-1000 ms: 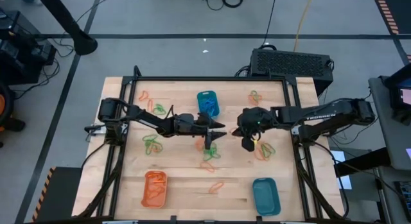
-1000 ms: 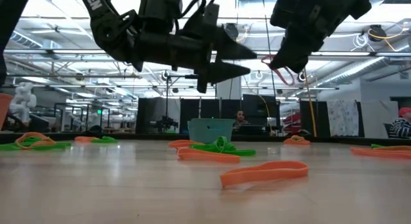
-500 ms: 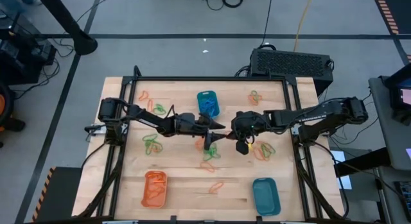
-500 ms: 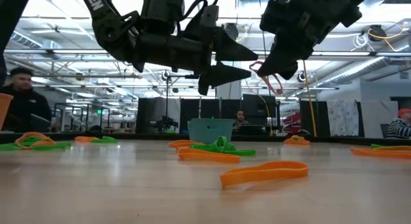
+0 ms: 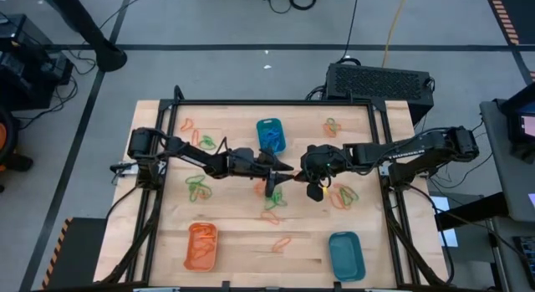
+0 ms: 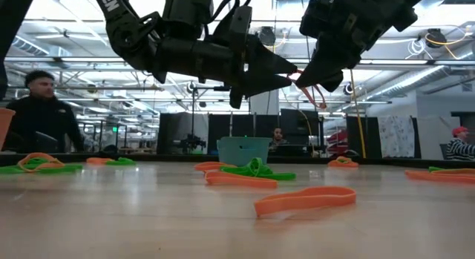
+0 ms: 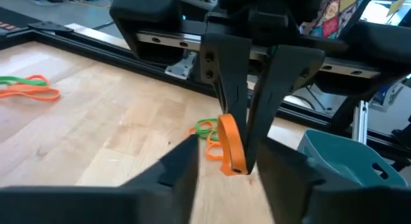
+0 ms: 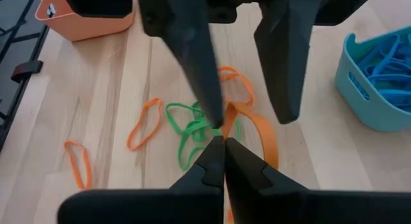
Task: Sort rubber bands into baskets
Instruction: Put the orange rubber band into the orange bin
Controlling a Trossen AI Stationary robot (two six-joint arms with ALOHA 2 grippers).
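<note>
My right gripper [image 8: 221, 153] hangs above the table's middle, shut on an orange rubber band [image 7: 231, 147]. My left gripper [image 5: 288, 172] reaches in level from the table's left. It is open, one finger on each side of that band; whether they touch it I cannot tell. Loose green and orange bands [image 5: 276, 198] lie on the wood below. A teal basket [image 5: 269, 135] with blue bands stands at the far middle. An orange basket [image 5: 201, 245] stands at the near left and a second teal basket [image 5: 346, 254] at the near right. My right gripper pinches the orange band between its shut fingertips at one end of the loop [image 8: 236, 110]. The fingers slant down from the table's right side. The band's free loop [image 6: 315, 96] droops below the tips, clear of the table.
More orange and green bands lie scattered: at the far left [image 5: 196, 141], at the left middle [image 5: 197, 186], at the far right [image 5: 333, 126], right of centre [image 5: 343, 196] and at the near middle [image 5: 282, 242]. The table's black frame rails [image 5: 384, 183] run along its sides. People stand in the room beyond.
My right gripper has carried the orange band a little toward the table's left and slightly down, up to my left gripper's tips, and now holds still. My left gripper has stayed in place, and its fingers have narrowed their gap around the band.
</note>
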